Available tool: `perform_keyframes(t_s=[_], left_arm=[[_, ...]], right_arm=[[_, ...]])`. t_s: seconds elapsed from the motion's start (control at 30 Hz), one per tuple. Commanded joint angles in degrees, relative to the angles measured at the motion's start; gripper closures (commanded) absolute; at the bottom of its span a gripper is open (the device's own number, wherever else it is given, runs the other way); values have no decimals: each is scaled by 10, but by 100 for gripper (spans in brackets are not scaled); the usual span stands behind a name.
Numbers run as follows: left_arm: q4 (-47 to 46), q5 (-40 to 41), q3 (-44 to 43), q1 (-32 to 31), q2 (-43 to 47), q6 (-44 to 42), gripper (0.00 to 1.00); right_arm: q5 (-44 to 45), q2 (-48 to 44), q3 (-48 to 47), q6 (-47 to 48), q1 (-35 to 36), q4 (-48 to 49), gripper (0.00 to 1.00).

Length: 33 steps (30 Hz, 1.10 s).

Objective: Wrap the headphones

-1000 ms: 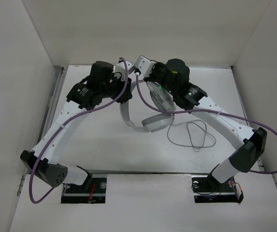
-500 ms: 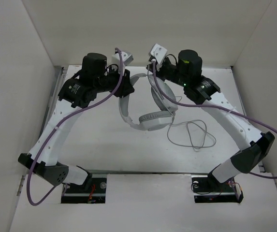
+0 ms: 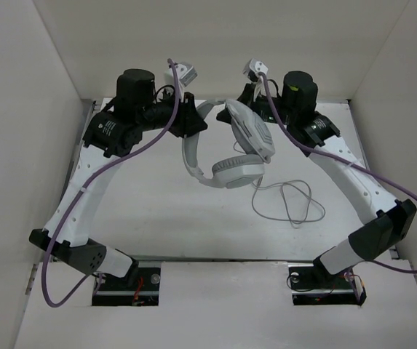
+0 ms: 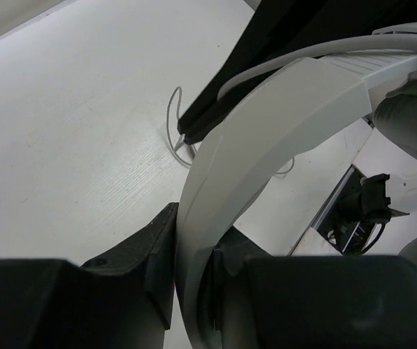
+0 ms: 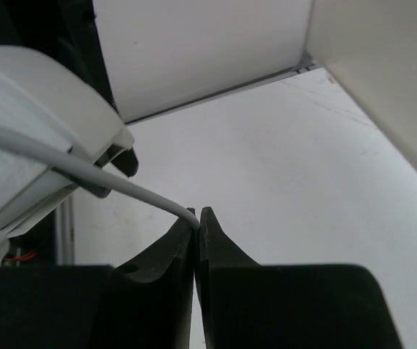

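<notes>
The white headphones (image 3: 231, 151) hang above the table between my two arms, headband (image 3: 189, 155) on the left, grey ear cushions (image 3: 238, 171) lower right. My left gripper (image 3: 198, 122) is shut on the headband; in the left wrist view the band (image 4: 266, 123) runs up from between my jaws (image 4: 193, 247). My right gripper (image 3: 243, 102) is behind the upper ear cup (image 3: 250, 131). In the right wrist view it (image 5: 197, 218) is shut on the thin grey cable (image 5: 106, 178), which leads left to the white cup (image 5: 41, 123). The rest of the cable (image 3: 290, 200) lies looped on the table.
White walls enclose the table (image 3: 143, 211) on the left, back and right. Thick purple robot cables (image 3: 121, 163) hang along both arms. The arm bases (image 3: 128, 280) sit at the near edge.
The left gripper has risen and drawn back slightly toward the rear wall, while the right has turned at about the same height. The headphones have been lifted with the left gripper and the upper ear cup has tilted.
</notes>
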<state>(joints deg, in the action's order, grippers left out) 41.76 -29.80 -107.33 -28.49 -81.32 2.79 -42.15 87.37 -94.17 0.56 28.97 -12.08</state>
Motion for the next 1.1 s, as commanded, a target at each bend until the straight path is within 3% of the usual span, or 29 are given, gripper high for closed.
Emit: perform_keyframes(t_s=[0.0,0.3,0.57,1.07], left_arm=[[-79,-37,-46,7,10,45,100],[-92,4,-74,19,-1,41,100],[-108,25,-110,40,-13,55,100],[-195,164,-94,95,-19,123,100]], right_arm=[[-86,-15,26,-108,-19,72,90],[-187,-28,122,-298,-41,259,79],[-211,-42,235,-452,-38,463,68],[-216,-48,301,-486,38,514,66]])
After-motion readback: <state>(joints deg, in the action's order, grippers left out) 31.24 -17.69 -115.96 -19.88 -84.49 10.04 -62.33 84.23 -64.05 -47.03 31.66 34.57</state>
